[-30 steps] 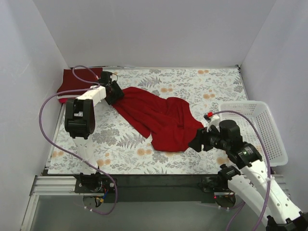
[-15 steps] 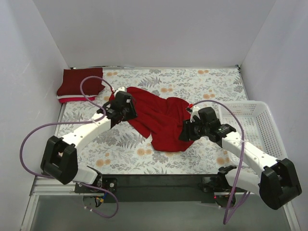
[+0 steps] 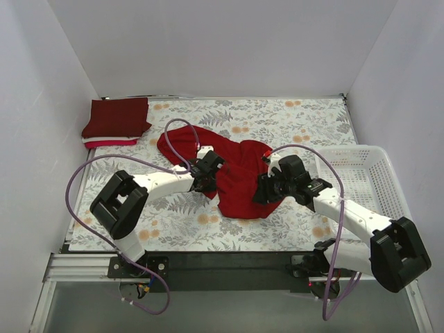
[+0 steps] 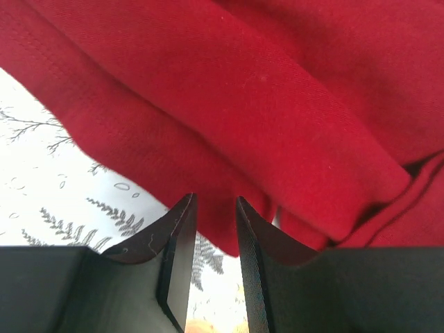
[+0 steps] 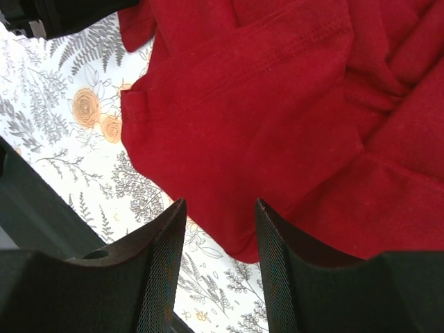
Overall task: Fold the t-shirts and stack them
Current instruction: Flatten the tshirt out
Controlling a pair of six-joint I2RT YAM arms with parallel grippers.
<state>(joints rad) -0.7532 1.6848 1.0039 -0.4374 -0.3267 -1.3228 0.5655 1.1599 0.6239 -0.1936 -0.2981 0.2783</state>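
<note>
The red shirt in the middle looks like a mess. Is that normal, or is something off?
The bright red t-shirt is the odd one: it lies bunched and twisted in a diagonal heap on the table, not spread flat. The dark maroon t-shirt, by contrast, sits neatly folded in the far left corner. Nothing looks torn or spilled.

The left arm (image 3: pixel 163 182) reaches low from its base toward the middle, elbow folded out to the left. The left claw (image 3: pixel 208 173) points down, its dark fingers (image 4: pixel 182 257) parted by a narrow gap. The right arm (image 3: pixel 347 208) reaches in low from the right. The right claw (image 3: pixel 267 191) faces down, its jaws set wider apart
</note>
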